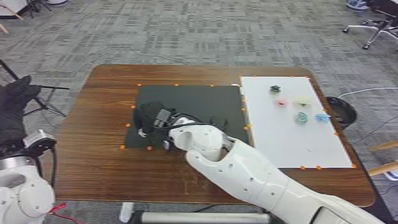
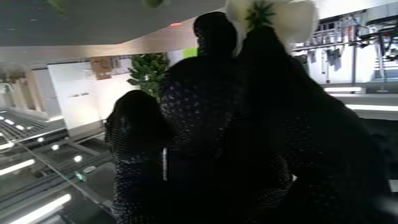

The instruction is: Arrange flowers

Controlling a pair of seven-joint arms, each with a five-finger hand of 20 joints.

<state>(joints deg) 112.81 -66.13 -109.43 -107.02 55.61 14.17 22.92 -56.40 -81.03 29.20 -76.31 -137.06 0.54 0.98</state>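
A white flower (image 2: 298,20) with a green centre is pinched at the fingertips of the robot's right hand (image 1: 153,114), over the near left part of a black mat (image 1: 191,95) on a brown wooden tabletop (image 1: 84,175). The fingers are closed around the bloom, its green centre right at their tips in the right wrist view; whether the petals touch the mat, an onlooker cannot tell. Small orange markers dot the mat's edges.

Just to the right of the mat lies a white board (image 1: 306,145), carrying a cluster of small pieces: a dark green one (image 1: 275,89) at the far end, a pink one (image 1: 282,102) and a cream one (image 1: 303,100) side by side nearer the robot, then a teal one (image 1: 302,118) beside a blue one (image 1: 322,117).

At the left of the table, the robot's left hand (image 1: 14,107) is raised, its fingers drawn nearly together. Beyond the table's right edge, a black bin (image 1: 342,112) stands on the grey carpet (image 1: 204,30).
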